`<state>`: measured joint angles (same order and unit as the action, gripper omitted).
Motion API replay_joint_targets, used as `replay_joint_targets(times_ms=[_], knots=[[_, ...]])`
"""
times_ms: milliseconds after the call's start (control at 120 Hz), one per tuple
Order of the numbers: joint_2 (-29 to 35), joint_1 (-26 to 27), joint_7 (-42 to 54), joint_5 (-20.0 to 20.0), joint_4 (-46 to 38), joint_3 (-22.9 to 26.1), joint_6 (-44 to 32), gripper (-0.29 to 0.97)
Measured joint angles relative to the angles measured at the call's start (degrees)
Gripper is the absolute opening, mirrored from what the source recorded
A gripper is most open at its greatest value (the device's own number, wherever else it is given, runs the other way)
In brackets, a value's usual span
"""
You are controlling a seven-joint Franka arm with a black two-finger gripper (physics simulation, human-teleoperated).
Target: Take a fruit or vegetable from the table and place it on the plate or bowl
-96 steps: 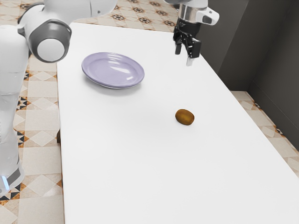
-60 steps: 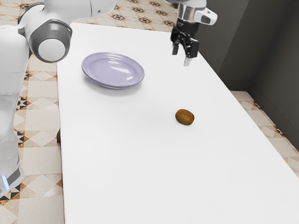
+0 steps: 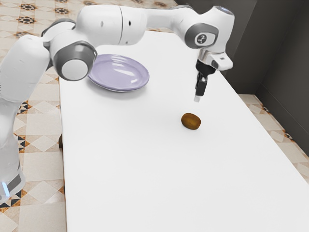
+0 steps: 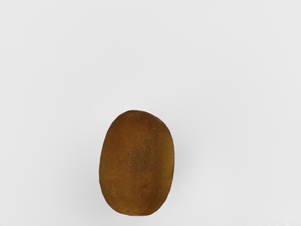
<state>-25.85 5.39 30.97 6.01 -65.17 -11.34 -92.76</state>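
A brown kiwi (image 3: pixel 191 121) lies on the white table, toward the exterior view's right. In the wrist view the kiwi (image 4: pixel 137 163) sits just under my hand, with bare table all around it. My gripper (image 3: pixel 198 96) hangs pointing down, a short way above the kiwi and slightly beyond it. It is open, holds nothing and touches nothing. An empty lavender plate (image 3: pixel 117 72) rests at the far left of the table, well apart from the kiwi and the gripper.
The white table (image 3: pixel 145 169) stretches wide toward the viewer. Its right edge runs close to a dark wall (image 3: pixel 270 43). Patterned floor tiles (image 3: pixel 38 145) lie beyond the left edge. My arm arches over the plate.
My hand has come down and toward the kiwi from higher up near the table's far side, and it has turned about its axis. The kiwi and the plate have stayed in place.
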Motion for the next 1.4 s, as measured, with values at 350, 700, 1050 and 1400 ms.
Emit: replay_joint_targets(times_ms=[350, 700, 1050, 1400], knots=[[-2.7, 0.1, 20.2, -0.6, -6.8, 0.1, -6.0, 0.68], [-5.4, 0.1, 30.6, 3.1, -7.6, 0.1, -9.0, 0.68], [-6.6, -0.7, 36.0, 4.6, -7.7, 0.1, -10.4, 0.68], [-8.2, -0.8, 38.9, 6.4, -7.6, -0.1, -11.0, 0.38]])
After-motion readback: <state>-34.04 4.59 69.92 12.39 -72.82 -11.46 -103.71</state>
